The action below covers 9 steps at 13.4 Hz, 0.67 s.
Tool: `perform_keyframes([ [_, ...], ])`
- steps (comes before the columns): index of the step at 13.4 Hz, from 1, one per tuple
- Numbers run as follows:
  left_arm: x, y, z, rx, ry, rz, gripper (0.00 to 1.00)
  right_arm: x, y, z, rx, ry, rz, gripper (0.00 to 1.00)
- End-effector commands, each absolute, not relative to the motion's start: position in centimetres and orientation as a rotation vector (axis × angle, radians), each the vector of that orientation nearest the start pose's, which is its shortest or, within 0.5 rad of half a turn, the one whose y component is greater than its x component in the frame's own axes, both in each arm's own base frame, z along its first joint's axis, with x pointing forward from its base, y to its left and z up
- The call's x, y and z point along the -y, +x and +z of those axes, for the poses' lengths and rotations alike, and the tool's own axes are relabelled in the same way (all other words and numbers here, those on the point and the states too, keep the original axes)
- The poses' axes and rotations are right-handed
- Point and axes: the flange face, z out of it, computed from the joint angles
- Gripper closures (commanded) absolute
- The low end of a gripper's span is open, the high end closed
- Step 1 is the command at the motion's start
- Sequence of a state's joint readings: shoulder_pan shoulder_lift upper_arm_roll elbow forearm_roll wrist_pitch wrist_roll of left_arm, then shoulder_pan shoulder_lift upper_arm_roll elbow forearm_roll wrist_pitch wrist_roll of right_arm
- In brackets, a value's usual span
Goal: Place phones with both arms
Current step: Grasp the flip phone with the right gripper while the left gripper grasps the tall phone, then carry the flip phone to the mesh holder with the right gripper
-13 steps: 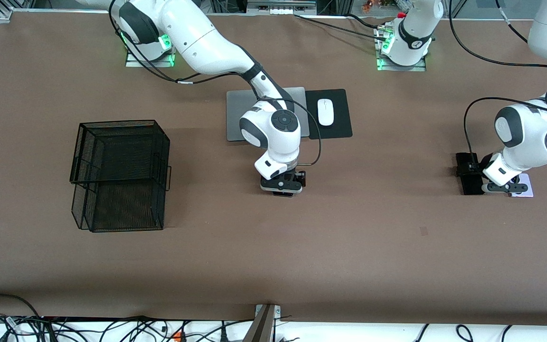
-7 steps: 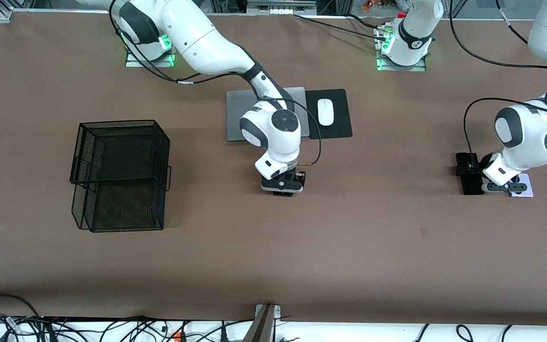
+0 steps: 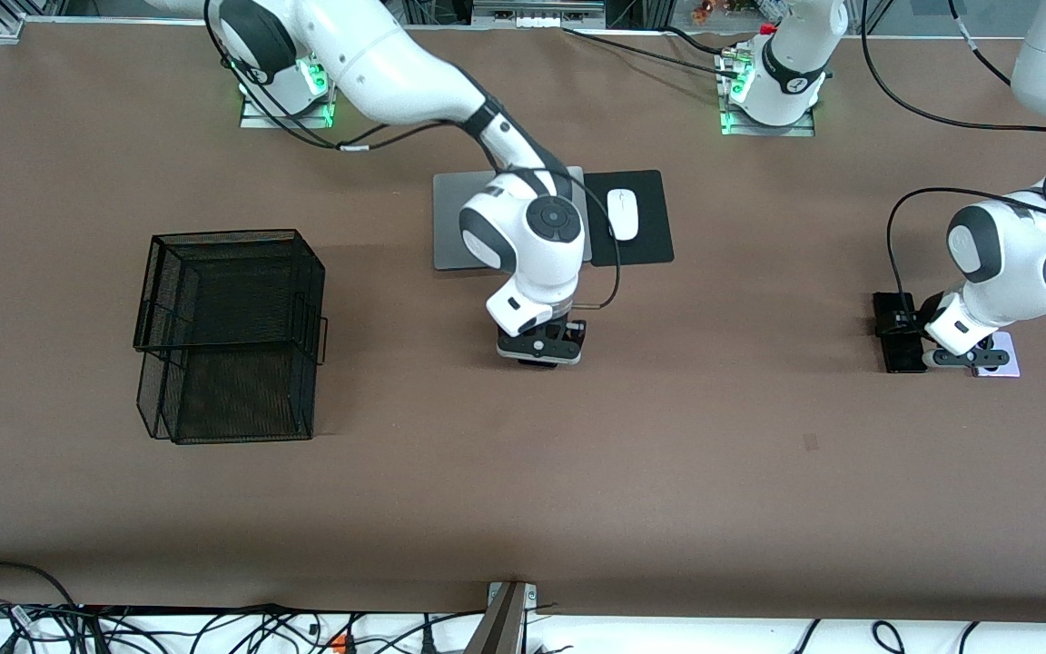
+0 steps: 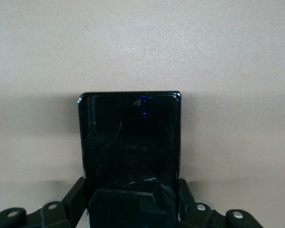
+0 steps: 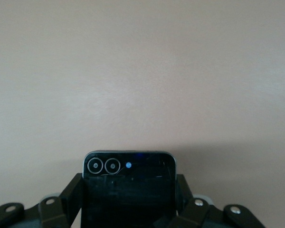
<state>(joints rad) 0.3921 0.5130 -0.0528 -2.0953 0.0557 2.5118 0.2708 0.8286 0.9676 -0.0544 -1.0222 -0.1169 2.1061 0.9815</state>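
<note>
My right gripper (image 3: 539, 354) is shut on the squarish black folded phone (image 5: 128, 190) with two round lenses. It holds the phone just above the table's middle, nearer the front camera than the laptop. The phone shows only as a dark edge under the gripper in the front view (image 3: 538, 365). My left gripper (image 3: 957, 358) is low at the left arm's end of the table. Its fingers (image 4: 80, 194) press both sides of the long slim black slab (image 4: 130, 137), which also shows in the front view (image 3: 904, 356). The lilac-white phone (image 3: 1004, 356) lies beside it, partly hidden.
A black wire-mesh basket (image 3: 228, 336) stands toward the right arm's end of the table. A silver laptop (image 3: 455, 227) lies under the right arm. Beside it, a white mouse (image 3: 622, 213) sits on a black pad (image 3: 650, 241).
My right arm has risen a little, with the folded phone in its gripper. My left gripper has shifted slightly at the black slab.
</note>
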Motion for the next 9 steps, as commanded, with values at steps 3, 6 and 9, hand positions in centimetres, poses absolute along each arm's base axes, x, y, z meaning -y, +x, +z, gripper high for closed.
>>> perform_keyframes([
  [3,-18.9,55.0,18.1,0.032,-3.173,0.104,0.64,-48.4,57.8,43.3,-0.132,-3.105,-0.118,0.39],
  [6,-18.1,56.6,20.7,0.019,-3.183,0.146,0.64,-37.9,59.0,47.2,-0.021,-3.158,-0.021,0.39],
  [9,-16.9,59.3,24.8,-0.013,-3.208,0.271,0.64,-25.3,59.0,48.8,0.107,-3.159,0.011,0.39],
])
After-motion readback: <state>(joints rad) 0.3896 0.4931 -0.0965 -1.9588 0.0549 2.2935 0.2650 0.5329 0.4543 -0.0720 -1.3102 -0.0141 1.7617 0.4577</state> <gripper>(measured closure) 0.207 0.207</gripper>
